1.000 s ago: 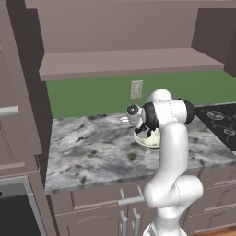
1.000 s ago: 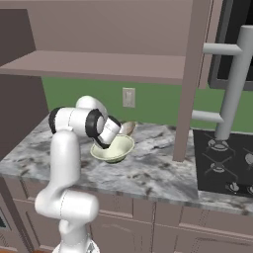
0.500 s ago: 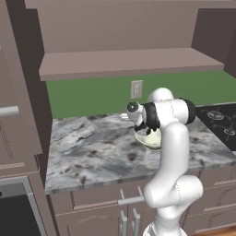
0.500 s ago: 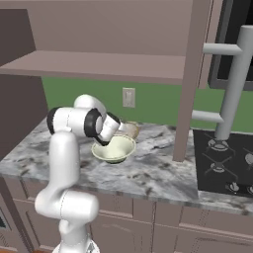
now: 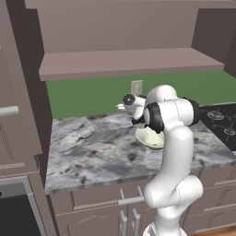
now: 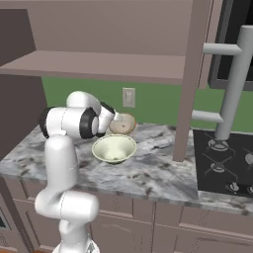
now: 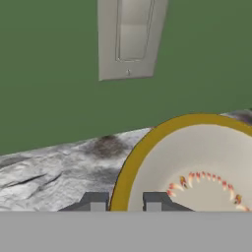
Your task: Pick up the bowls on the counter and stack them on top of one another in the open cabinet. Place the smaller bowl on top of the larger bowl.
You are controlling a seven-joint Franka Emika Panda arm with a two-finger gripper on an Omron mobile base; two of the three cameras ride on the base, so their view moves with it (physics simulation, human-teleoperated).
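Gripper (image 7: 125, 203) sits at the rim of your small brown bowl (image 6: 122, 124), one finger (image 7: 95, 202) outside the rim and the other inside, jaws nearly closed and pinching it. The bowl is tipped up on edge near the green back wall (image 6: 153, 101), under the outlet (image 6: 128, 97). Just in front, your large cream bowl (image 6: 114, 148) rests upright on the counter (image 6: 148, 173). The cabinet shelf (image 6: 99, 66) runs above.
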